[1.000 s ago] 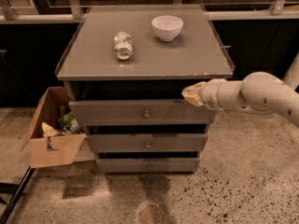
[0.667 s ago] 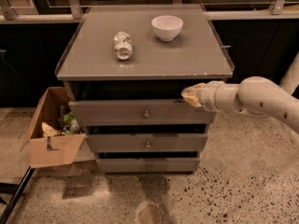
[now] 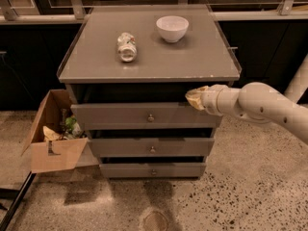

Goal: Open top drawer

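**TOP DRAWER: PULLING FROM THE RIGHT EDGE**

**Location.** The top drawer [image 3: 120,115] is the uppermost of three grey fronts in the cabinet [image 3: 226,66], directly below the cabinet's top panel. Its knob [image 3: 150,118] sits at the centre of the front. A dark gap shows above the front. How far the drawer is out cannot be told.

**Gripper.** The gripper [image 3: 194,98] is at the right end of the drawer's upper edge, in the dark gap and well to the right of the knob. The tip appears to meet that edge, but contact cannot be confirmed. Whether the gripper is open or closed cannot be told, and nothing is seen held in it.

**Procedure (recommended).**
1. Confirm that the tip has purchase behind the upper edge before applying load. A shallow hold will likely slip off.
2. Pull straight out along the drawer's slide direction. A pull at the right end, off centre, may skew the drawer and bind it, so keep the motion slow and even.
3. Keep the tip below the top panel and avoid any upward force.
4. Avoid jolts. A bowl [image 3: 172,28] and a can [image 3: 127,46] lying on its side rest on top, and the can could roll.
5. The box [image 3: 53,150] stands to the left of the cabinet and looks clear of the drawer's travel.
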`<state>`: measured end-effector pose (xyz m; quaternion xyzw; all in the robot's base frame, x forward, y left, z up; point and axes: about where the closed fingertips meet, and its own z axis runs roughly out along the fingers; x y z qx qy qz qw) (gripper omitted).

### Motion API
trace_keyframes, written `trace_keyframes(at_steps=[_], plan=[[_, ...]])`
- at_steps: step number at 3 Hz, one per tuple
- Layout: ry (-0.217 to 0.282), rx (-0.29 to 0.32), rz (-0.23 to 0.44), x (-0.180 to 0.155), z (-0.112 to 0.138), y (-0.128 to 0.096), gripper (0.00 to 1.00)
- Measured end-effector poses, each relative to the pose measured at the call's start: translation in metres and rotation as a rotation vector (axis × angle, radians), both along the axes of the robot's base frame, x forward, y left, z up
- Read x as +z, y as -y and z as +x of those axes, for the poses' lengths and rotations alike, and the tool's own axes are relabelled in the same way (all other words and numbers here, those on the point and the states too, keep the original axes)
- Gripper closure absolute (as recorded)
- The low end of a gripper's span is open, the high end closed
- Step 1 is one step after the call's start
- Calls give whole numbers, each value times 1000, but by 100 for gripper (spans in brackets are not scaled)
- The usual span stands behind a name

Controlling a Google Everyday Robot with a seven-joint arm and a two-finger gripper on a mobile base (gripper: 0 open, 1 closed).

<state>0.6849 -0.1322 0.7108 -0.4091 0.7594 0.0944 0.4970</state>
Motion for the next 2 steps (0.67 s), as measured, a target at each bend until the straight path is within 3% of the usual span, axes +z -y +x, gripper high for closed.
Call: trace_keyframes(at_steps=[1,2], plan=[[1,0,-23,-16,32,-9,100],[-10,-7,-29,-21,34,-12,100]])
